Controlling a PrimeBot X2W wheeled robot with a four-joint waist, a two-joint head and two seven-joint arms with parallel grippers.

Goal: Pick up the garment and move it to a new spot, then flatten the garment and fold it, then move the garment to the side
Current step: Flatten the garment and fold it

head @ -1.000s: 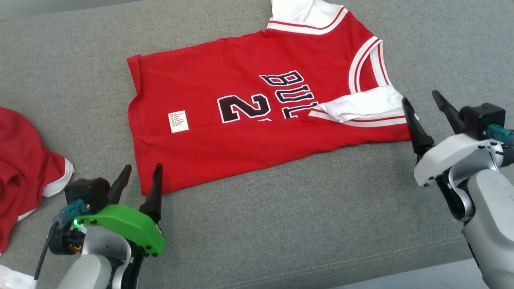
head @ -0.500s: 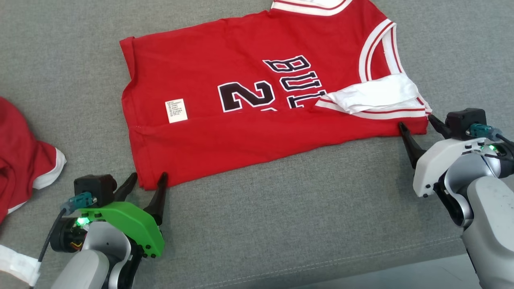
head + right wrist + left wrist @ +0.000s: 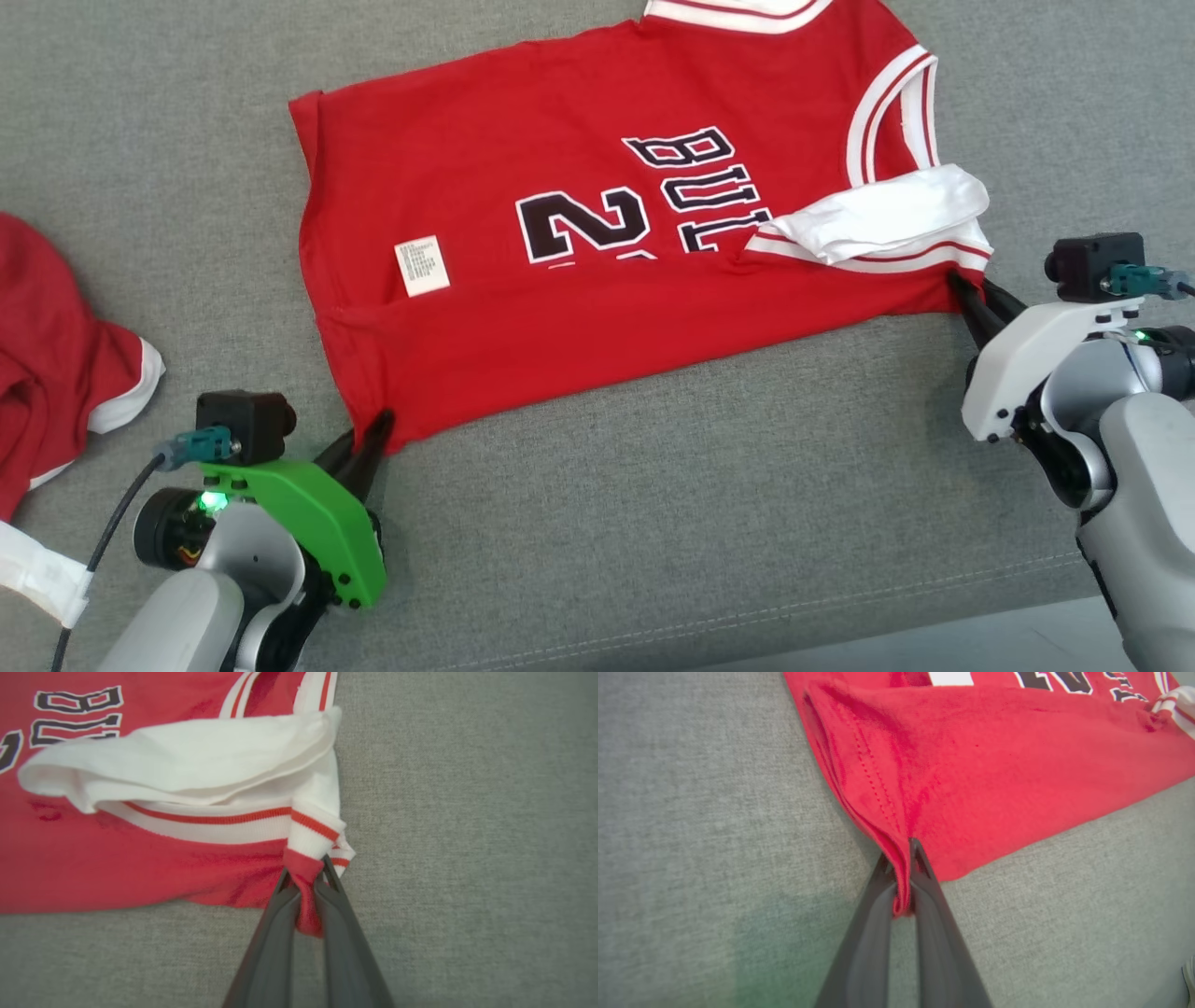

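Observation:
A red basketball jersey with white trim and black lettering lies spread on the grey fabric surface, its near long edge folded over. My left gripper is shut on the jersey's near left hem corner, red cloth pinched between its fingers. My right gripper is shut on the near right corner by the white-trimmed armhole. A white sleeve lining is flopped over just above that corner.
A second red garment with white trim lies bunched at the left edge, near my left arm. A white strip shows at the lower left. The surface's front seam runs along the bottom.
Both grippers moved in to the jersey's near corners and shut on them; they were open a second ago. The head view has also shifted slightly.

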